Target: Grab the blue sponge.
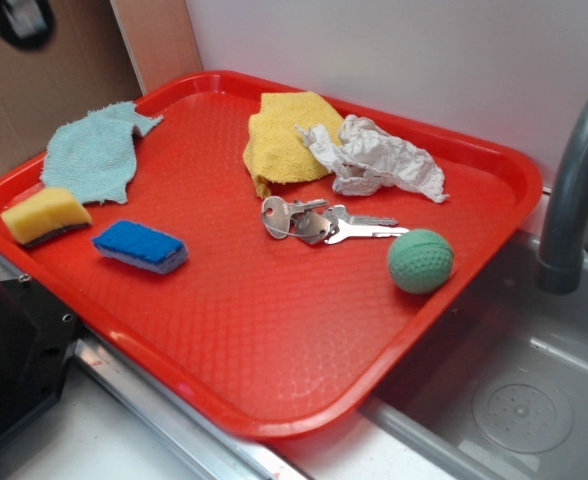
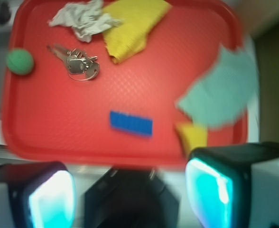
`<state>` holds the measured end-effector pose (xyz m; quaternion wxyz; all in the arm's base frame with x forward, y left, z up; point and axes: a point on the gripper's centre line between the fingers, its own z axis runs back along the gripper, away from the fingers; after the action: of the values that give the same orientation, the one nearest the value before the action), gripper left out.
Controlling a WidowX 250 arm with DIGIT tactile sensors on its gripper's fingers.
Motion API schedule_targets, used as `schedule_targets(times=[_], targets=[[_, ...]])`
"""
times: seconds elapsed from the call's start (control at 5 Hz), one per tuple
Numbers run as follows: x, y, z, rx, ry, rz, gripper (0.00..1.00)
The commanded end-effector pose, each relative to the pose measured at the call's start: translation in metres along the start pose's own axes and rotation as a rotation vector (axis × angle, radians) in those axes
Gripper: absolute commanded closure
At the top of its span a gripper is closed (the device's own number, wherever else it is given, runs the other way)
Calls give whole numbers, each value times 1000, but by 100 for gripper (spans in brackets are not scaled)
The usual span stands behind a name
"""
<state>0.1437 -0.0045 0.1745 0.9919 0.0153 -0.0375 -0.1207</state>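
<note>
Wrist view looks straight down from high above the red tray (image 2: 16, 137), and my gripper (image 2: 130, 194) frames the bottom edge: 2 fingers (image 2: 51, 199), each with a pale glowing pad, stand wide apart with nothing between them. I hold them spread like this, I judge, so they can straddle the blue sponge (image 2: 131, 123) once I descend. It lies flat near the tray's closer rim, directly ahead of the gap between my fingers, long side running across that gap.

From the exterior view the blue sponge (image 1: 141, 245) sits on the tray's left part, bright top up over a pale lower layer, clear of everything around it. A yellow sponge (image 1: 44, 215) lies near it on its left, not touching, and a teal cloth (image 1: 94, 150) spreads beyond that. Well apart to the right are keys (image 1: 309, 220), a green ball (image 1: 421, 261), a yellow cloth (image 1: 279, 140) and crumpled paper (image 1: 374, 155).

Nothing is grasped yet. The free space around the target should let me come down cleanly, though the yellow sponge is close enough that I must stay centred.
</note>
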Motion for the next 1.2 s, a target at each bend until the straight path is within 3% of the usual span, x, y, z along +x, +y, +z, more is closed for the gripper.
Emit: schedule_targets(times=[0.0, 0.2, 0.6, 0.8, 1.0], targets=[[1, 5, -85, -17, -87, -403, 0], [-13, 3, -115, -41, -58, -466, 0], [-8, -4, -158, -53, -14, -525, 0], [-1, -13, -164, -46, 19, -518, 100], [1, -15, -155, -39, 48, -478, 100]])
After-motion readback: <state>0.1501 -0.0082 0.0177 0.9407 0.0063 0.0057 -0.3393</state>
